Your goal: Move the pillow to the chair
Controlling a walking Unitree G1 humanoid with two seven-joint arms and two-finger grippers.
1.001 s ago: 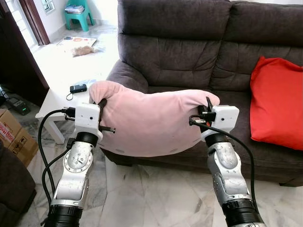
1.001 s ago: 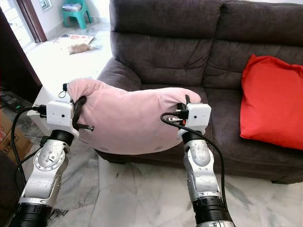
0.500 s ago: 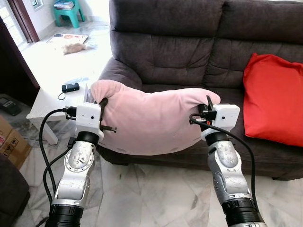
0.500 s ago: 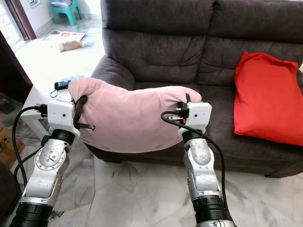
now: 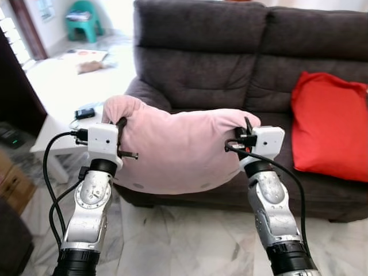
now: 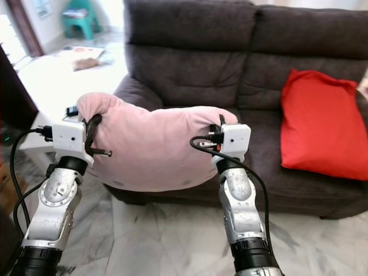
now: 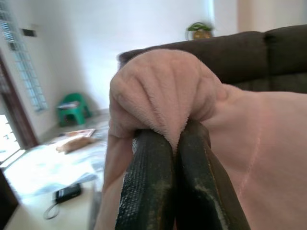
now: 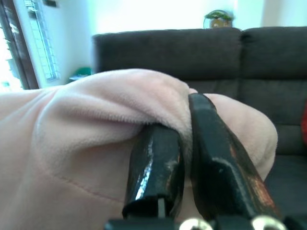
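Pink pillow (image 5: 178,146), 1, pinched by 2 pincers, left pincer (image 5: 119,123) & right pincer (image 5: 248,127), 1 corner each.

Pillow (image 5: 178,150): pale pink, plain, fuzzy nap. Sofa (image 5: 230,63): dark charcoal brown, plain. Cushion (image 5: 329,133) on sofa: bright red, plain. Left gripper (image 7: 175,143) and right gripper (image 8: 184,129): black fingers, scuffed; white housings; silver arms; black cables. Table (image 5: 57,92): white. Device (image 5: 85,112) on table: black. Stool (image 5: 82,18): teal green. Floor (image 5: 172,241): pale grey marble, veined. Box (image 5: 11,184): brown cardboard. Walls: white.
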